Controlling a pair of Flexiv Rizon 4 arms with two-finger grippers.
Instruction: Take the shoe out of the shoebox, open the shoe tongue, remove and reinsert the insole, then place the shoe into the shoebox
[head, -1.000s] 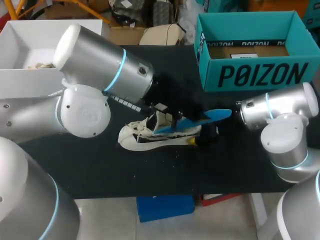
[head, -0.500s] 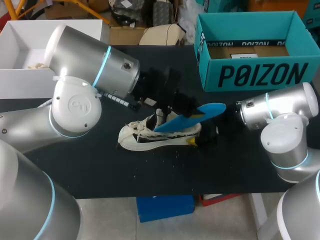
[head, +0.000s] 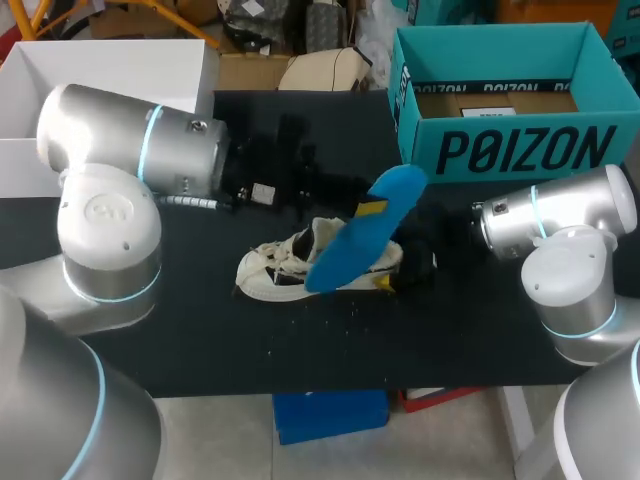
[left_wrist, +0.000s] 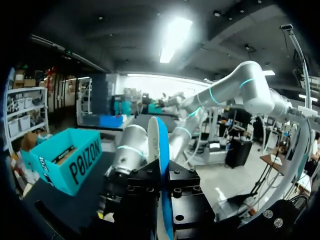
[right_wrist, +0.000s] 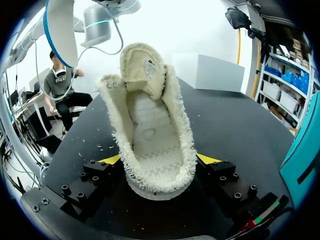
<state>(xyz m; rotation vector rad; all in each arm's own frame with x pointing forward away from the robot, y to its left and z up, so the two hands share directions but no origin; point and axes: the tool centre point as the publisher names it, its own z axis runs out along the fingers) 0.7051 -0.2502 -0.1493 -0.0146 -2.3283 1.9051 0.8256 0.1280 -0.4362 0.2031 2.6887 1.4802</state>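
My right end effector is clamped on the heel, I'd say to pin the shoe mid-tabletop. My left end effector pinches the blue insole just above the shoe, with the shoebox far right.

insole above shoe, shoebox behind right

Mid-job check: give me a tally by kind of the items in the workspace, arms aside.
Shoes: 1, the cream fabric shoe
Insoles: 1, the blue foam insole
Boxes: 2, the teal cardboard shoebox and the white box
Total: 4
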